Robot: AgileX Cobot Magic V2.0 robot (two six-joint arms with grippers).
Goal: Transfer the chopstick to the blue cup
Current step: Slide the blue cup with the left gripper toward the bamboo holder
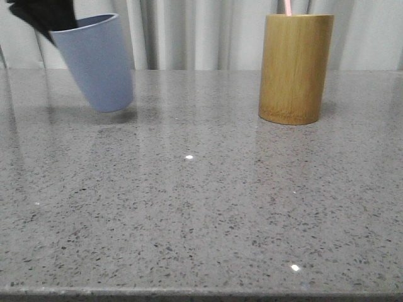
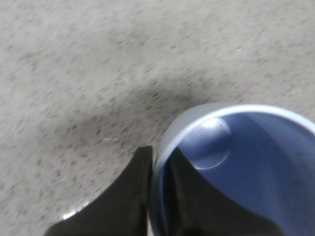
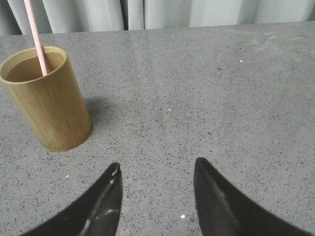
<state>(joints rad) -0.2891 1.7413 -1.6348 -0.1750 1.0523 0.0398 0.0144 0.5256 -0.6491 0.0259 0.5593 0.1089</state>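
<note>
The grey-blue cup (image 1: 97,60) hangs tilted at the far left, its base just above the table. My left gripper (image 1: 44,16) is shut on its rim, one finger inside and one outside, as the left wrist view shows (image 2: 158,160); the cup's inside (image 2: 256,162) is empty. A pale pink chopstick (image 1: 287,7) stands in the bamboo holder (image 1: 295,68) at the far right. In the right wrist view the chopstick (image 3: 37,37) leans in the holder (image 3: 47,101). My right gripper (image 3: 156,169) is open and empty, apart from the holder, over bare table.
The grey speckled table (image 1: 201,207) runs to a front edge at the bottom of the front view. Pale curtains (image 1: 195,31) hang behind the table's far edge. The right arm does not show in the front view.
</note>
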